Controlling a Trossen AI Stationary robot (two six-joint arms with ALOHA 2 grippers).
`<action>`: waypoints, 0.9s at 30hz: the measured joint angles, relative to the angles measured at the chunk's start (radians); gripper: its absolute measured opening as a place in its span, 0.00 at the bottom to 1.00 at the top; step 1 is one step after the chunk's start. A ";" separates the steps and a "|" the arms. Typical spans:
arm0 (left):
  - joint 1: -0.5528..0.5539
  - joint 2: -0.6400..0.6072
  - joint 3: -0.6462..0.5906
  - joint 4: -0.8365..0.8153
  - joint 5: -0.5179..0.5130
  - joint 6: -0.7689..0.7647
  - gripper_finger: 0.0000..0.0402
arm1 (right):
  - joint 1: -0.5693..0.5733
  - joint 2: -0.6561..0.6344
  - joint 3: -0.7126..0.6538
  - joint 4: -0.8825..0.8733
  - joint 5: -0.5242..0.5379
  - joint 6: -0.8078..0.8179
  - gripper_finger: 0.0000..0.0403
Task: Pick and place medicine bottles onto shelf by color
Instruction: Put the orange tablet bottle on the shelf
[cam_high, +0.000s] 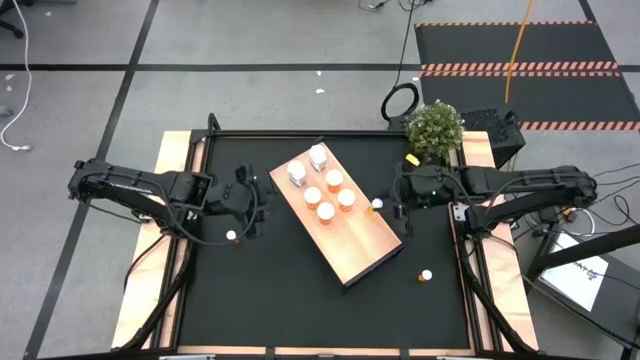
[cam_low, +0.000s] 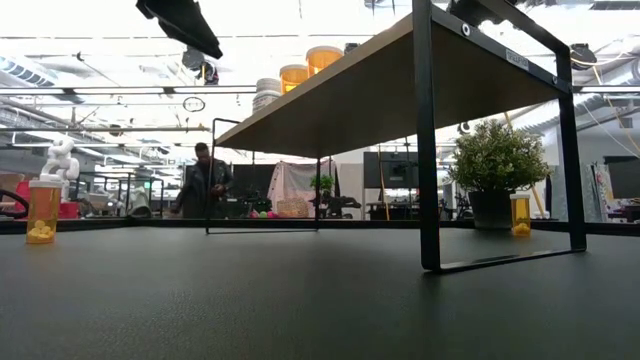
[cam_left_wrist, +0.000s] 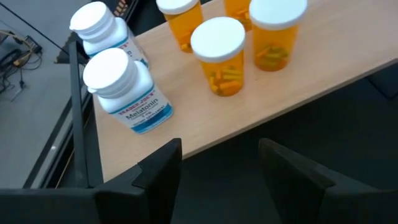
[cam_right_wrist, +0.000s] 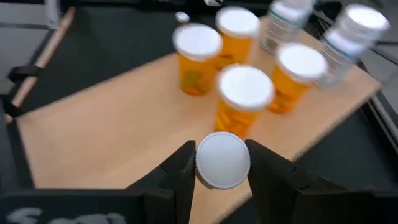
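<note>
The light-wood shelf (cam_high: 362, 243) stands slantwise mid-table on a black frame (cam_low: 428, 150). At its far end stand two white medicine bottles (cam_high: 297, 173) and beside them several orange bottles (cam_high: 325, 211) with white caps. My right gripper (cam_right_wrist: 221, 152) is at the shelf's right long edge, shut on a white-capped bottle (cam_high: 377, 204). My left gripper (cam_left_wrist: 217, 152) is open, with nothing between its fingers, just off the shelf's left long edge near the white bottles (cam_left_wrist: 127, 87). One loose bottle (cam_high: 232, 237) stands on the black table at the left and another (cam_high: 426, 275) at the right. My right gripper pinches the bottle's round white cap (cam_right_wrist: 222, 160) between its two fingers, one on either side. The fingers slant down from the table's right side toward the shelf. The cap hides the bottle's body. The bottle is at the shelf's edge (cam_right_wrist: 143, 180); whether it touches the board I cannot tell.
A potted plant (cam_high: 434, 128) stands at the far right corner, with a small yellow thing (cam_high: 411, 159) beside it. The shelf's near half (cam_high: 350, 250) is bare wood. In the low view a person (cam_low: 203, 180) stands in the room beyond the table.
</note>
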 joint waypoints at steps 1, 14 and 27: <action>-0.004 0.000 0.000 0.000 0.000 -0.001 0.54 | 0.011 0.009 0.000 0.020 0.001 0.000 0.31; -0.010 0.000 0.000 0.007 -0.001 -0.036 0.54 | 0.052 0.162 0.000 0.102 0.023 -0.014 0.31; -0.010 0.000 0.000 0.007 -0.001 -0.036 0.54 | 0.052 0.167 0.000 0.102 0.023 -0.018 0.31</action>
